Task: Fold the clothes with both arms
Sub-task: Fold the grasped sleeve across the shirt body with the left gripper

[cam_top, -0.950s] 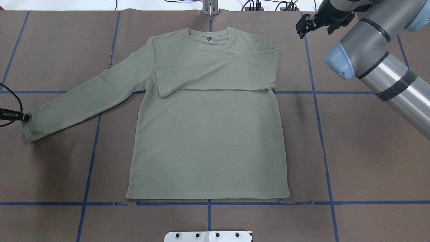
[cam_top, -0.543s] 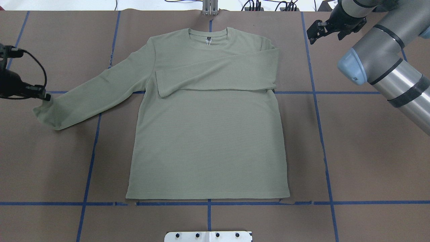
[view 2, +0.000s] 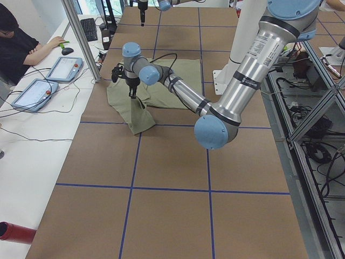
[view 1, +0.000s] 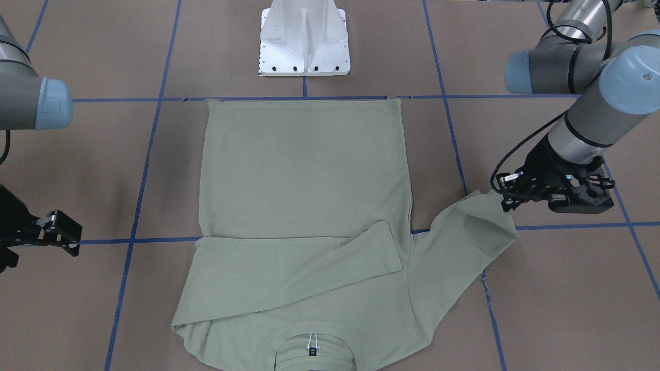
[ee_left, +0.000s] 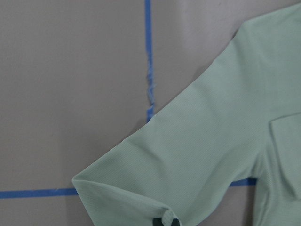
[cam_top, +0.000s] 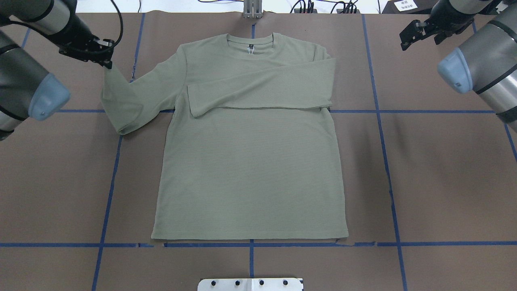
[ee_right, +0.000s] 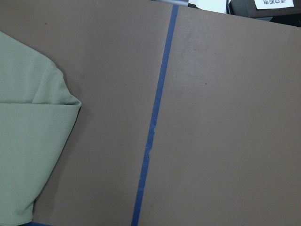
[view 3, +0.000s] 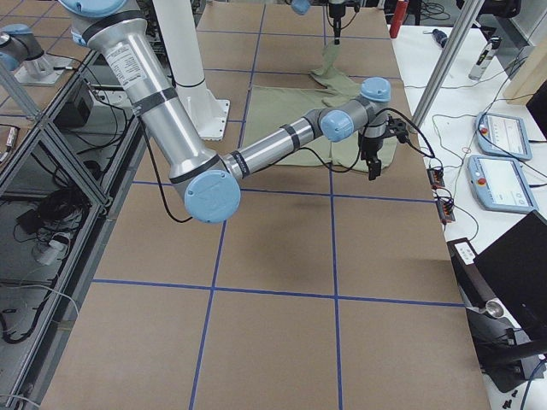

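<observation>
Now the knit shirt's [cam_top: 250, 169] left sleeve [cam_top: 129, 95], grasped by the left end effector [cam_top: 106, 62], has been carried inward for folding; the right end effector [cam_top: 420, 36] is released, empty.

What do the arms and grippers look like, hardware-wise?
Left arm: silver and grey tubes, light-blue joint caps, black cable looping to the black two-finger left gripper. Right arm: same build, black bands; right gripper black too.

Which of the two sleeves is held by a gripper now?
The sleeve on the robot's left: the left gripper pinches its cuff, lifted off the table. The other sleeve lies flat across the chest, clear of the right gripper.
</observation>
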Controlling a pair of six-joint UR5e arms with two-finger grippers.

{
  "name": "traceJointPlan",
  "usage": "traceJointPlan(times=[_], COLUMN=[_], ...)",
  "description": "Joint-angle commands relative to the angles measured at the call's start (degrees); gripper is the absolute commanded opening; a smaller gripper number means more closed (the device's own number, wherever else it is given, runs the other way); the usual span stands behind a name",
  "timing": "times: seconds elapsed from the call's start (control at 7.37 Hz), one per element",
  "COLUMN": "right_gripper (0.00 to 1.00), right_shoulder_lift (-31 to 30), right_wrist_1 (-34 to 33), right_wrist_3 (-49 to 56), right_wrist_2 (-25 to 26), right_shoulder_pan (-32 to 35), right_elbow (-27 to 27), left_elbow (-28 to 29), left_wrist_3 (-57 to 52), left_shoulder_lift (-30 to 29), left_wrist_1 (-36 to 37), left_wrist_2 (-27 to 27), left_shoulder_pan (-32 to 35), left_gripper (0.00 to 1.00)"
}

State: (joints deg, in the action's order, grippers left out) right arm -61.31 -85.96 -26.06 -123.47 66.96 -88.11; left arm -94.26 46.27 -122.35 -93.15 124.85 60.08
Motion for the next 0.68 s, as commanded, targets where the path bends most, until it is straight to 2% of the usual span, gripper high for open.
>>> traceJointPlan(times=[0.0, 0.14, 0.27, 0.41, 0.54], right_gripper=[1.00, 1.00, 1.00, 1.00, 1.00], right_shoulder_lift=[-1.44, -1.44, -1.44, -1.44, -1.44], right_wrist_1=[0.01, -0.08, -0.08, -0.17, -0.08], right_wrist_3=[2.41, 3.03, 3.12, 3.12, 3.12], right_wrist_2=[-0.73, -0.72, -0.72, -0.72, -0.64], right_shoulder_pan=[1.33, 1.60, 1.69, 1.77, 1.69], right_elbow=[0.13, 0.14, 0.22, 0.22, 0.31], left_elbow=[9.21, 13.88, 17.40, 22.22, 28.28], left_wrist_3=[7.04, 8.99, 11.27, 17.30, 20.15], left_shoulder_lift=[-13.98, -19.36, -23.33, -25.29, -27.39], left_wrist_1=[2.28, 1.93, -2.25, -12.74, -19.98], left_wrist_2=[-0.58, -0.66, -0.58, -0.58, -0.75], left_shoulder_pan=[-1.71, -2.94, -4.86, -7.67, -11.18], left_gripper=[0.00, 0.00, 0.00, 0.00, 0.00])
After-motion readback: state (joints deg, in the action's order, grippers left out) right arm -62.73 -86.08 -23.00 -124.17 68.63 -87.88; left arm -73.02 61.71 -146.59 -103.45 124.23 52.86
